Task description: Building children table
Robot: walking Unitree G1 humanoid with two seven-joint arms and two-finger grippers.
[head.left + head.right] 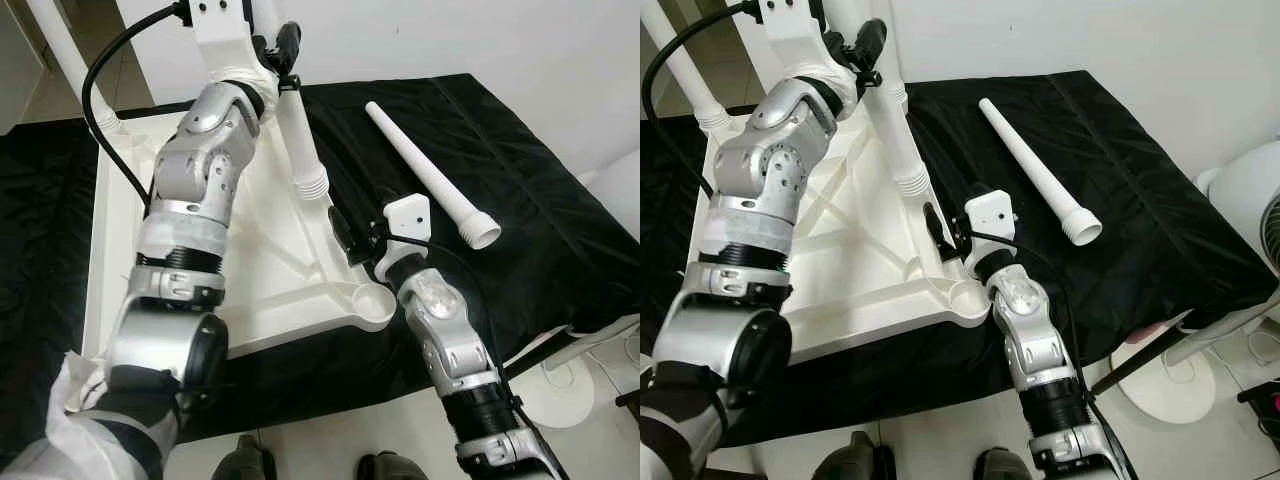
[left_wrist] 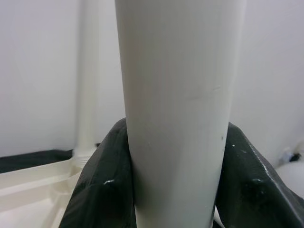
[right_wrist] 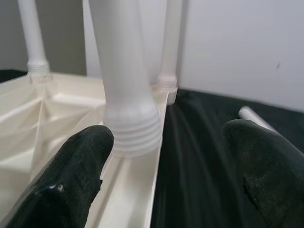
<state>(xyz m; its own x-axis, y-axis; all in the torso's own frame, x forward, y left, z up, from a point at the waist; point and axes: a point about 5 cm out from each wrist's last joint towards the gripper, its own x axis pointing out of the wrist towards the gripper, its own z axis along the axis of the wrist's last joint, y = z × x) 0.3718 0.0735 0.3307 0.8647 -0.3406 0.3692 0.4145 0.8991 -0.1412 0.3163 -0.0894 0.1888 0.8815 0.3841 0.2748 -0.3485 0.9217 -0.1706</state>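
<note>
You are fitting a leg to the upturned white plastic children's tabletop (image 1: 270,270), which lies underside-up on a black cloth-covered work surface (image 1: 480,170). The left gripper (image 1: 285,55) is clamped around the upper shaft of a long white plastic table leg (image 1: 305,150); in the left wrist view both black fingers (image 2: 97,190) press against the tube. The leg's ribbed threaded end (image 1: 312,185) hangs just above the tabletop's right edge, not yet seated. The empty round corner socket (image 1: 372,298) sits nearer the robot.

The right gripper (image 1: 340,232) rests beside the ribbed end with its fingers (image 3: 71,166) spread wide, gripping nothing.

Procedure, as judged from this position:
1. Carry the ribbed end over the corner socket.
2. Hold the leg upright before lowering; a tilted thread is likely to cross.
3. Use the right gripper to steady the lower shaft.

A second loose white tapered leg (image 1: 425,170) lies on the cloth, well apart to the right. Other legs already stand at the far corners. A plain white wall (image 1: 500,40) backs the surface; a white fan (image 1: 1250,200) stands at the right.
</note>
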